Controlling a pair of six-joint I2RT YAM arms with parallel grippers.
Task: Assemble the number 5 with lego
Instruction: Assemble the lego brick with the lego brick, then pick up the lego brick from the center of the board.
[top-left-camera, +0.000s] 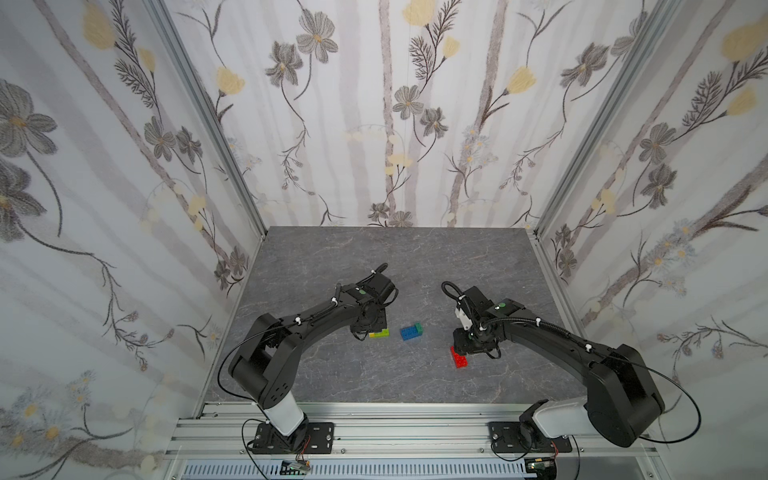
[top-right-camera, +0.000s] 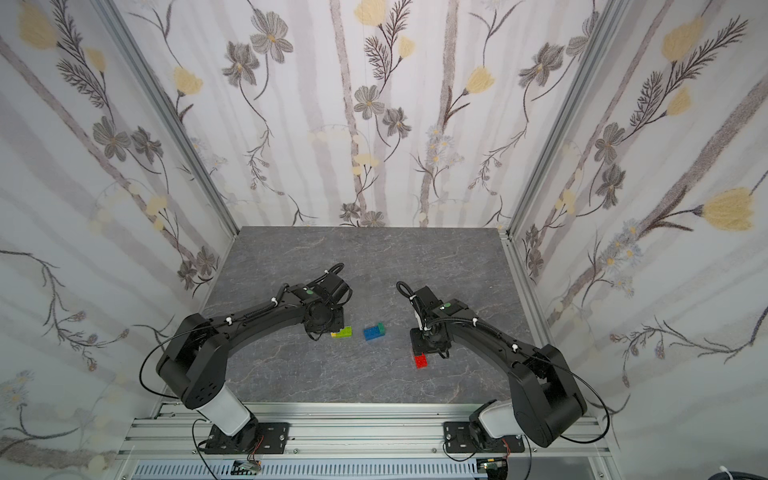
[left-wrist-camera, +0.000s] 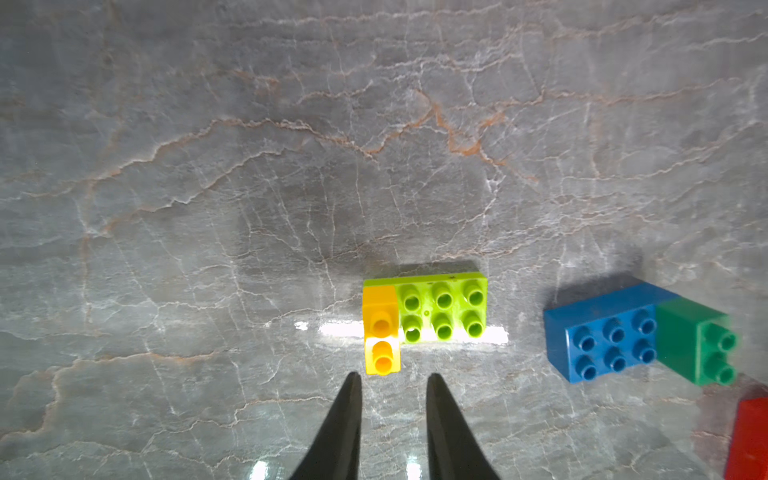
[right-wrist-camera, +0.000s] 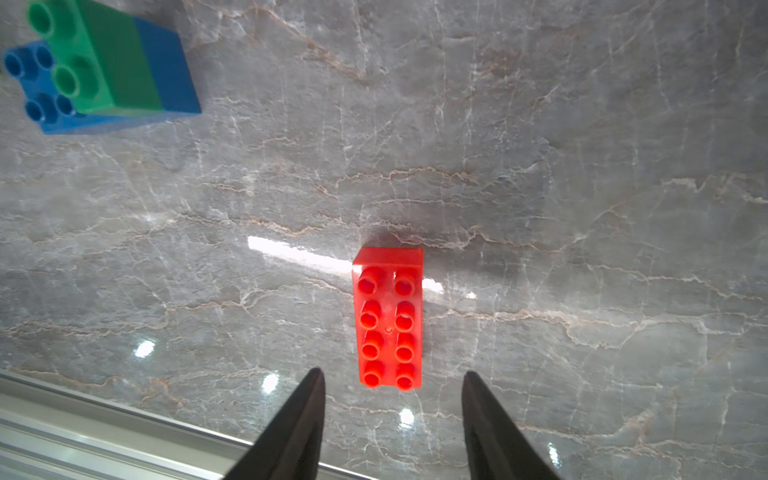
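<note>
Left gripper and right gripper hang parted and empty; yellow brick tops lime-green brick left of blue brick, which carries dark-green brick, while red brick lies loose to its right, so roughly halfway, I judge.

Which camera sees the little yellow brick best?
The left wrist view. There the yellow brick is big and clear, both studs showing, on one end of the lime-green brick. In both top views it is only a tiny yellow sliver. The right wrist view misses it.
</note>
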